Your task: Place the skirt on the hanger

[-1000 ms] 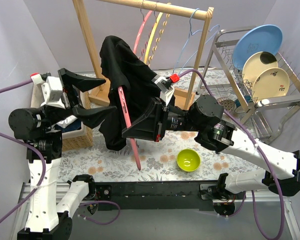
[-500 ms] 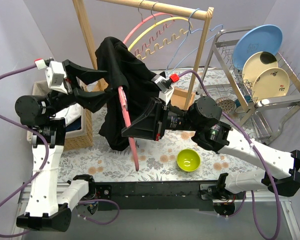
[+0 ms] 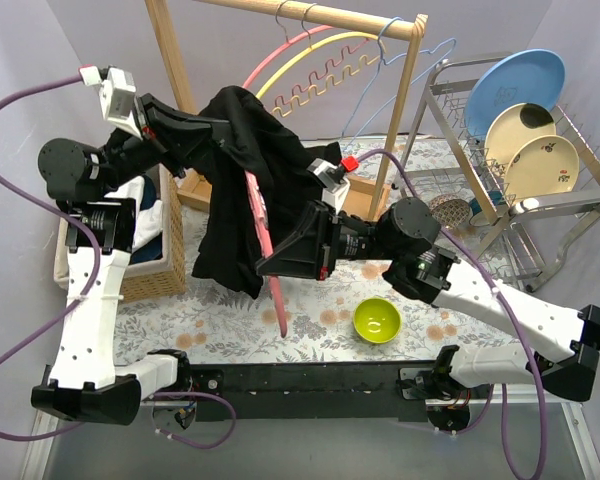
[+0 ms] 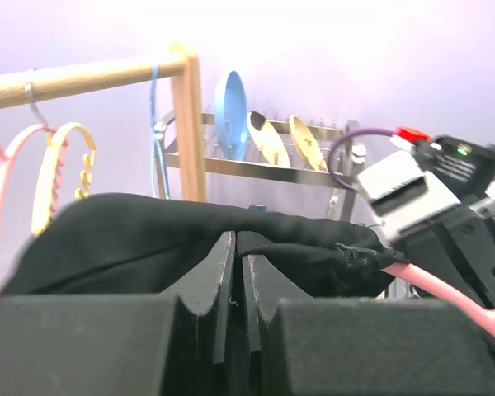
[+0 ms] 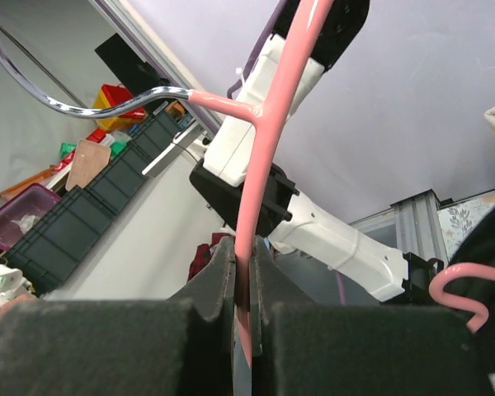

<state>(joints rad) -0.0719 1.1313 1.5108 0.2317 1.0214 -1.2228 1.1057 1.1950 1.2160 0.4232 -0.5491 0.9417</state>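
Note:
The black skirt [image 3: 252,190] hangs draped over a pink hanger [image 3: 270,280] that slants down toward the table. My right gripper [image 3: 264,264] is shut on the hanger's pink bar below the cloth; in the right wrist view the bar [image 5: 264,140] runs straight up from between the shut jaws [image 5: 244,247]. My left gripper [image 3: 218,130] reaches in from the left, high up, and is shut on the skirt's upper edge. In the left wrist view the jaws [image 4: 235,241] pinch a black fold of the skirt [image 4: 140,235], with the hanger's pink arm [image 4: 445,280] showing at the right.
A wooden rail [image 3: 320,15] carries pink [image 3: 280,55], yellow [image 3: 315,60] and blue [image 3: 410,75] hangers. A dish rack [image 3: 540,200] with plates stands at the right. A green bowl [image 3: 377,320] sits front centre. A wicker basket [image 3: 155,270] is at the left, and a wooden box [image 3: 365,195] behind.
My left gripper has gone from open to shut on the skirt's top edge and has risen up and back. The skirt's top has sunk slightly. The right arm has barely moved.

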